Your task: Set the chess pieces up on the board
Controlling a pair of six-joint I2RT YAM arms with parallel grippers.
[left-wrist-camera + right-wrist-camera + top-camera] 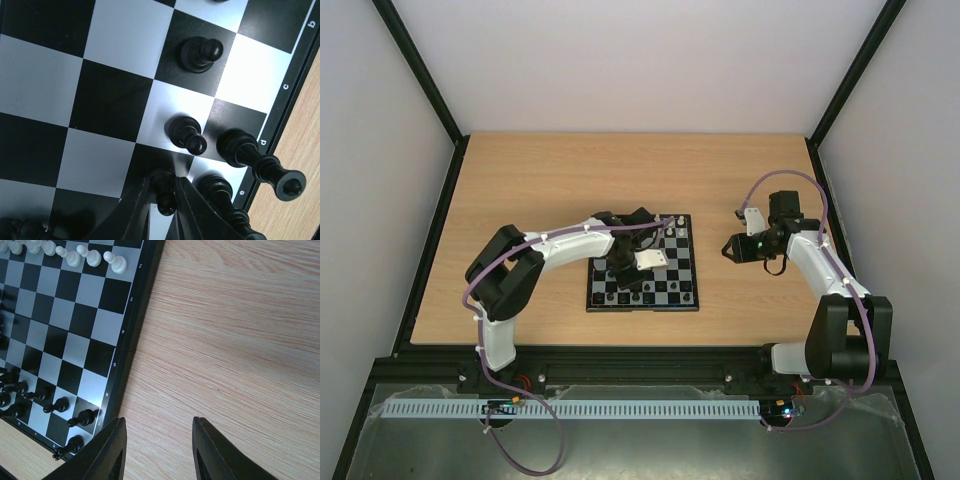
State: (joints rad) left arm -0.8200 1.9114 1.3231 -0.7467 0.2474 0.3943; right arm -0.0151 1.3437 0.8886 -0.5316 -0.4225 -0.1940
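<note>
The board (693, 262) lies at the table's middle. White pieces (672, 222) line its far edge and black pieces (642, 296) its near edge. My left gripper (638, 262) is over the board, shut on a black pawn (167, 200) that stands on a dark square near the lettered rim. Beside it stand other black pawns (186, 132) and a taller black piece (252, 160). My right gripper (732, 248) is open and empty over bare wood, right of the board. In the right wrist view my gripper (158, 421) hangs beside the board's numbered rim (131, 325), with white pawns (90, 257) and black pieces (55, 405).
The wooden table (540, 180) is walled by black frame posts at its left (420, 280) and right (825, 180) sides. A black pawn (200, 52) stands two squares along the row from the held one.
</note>
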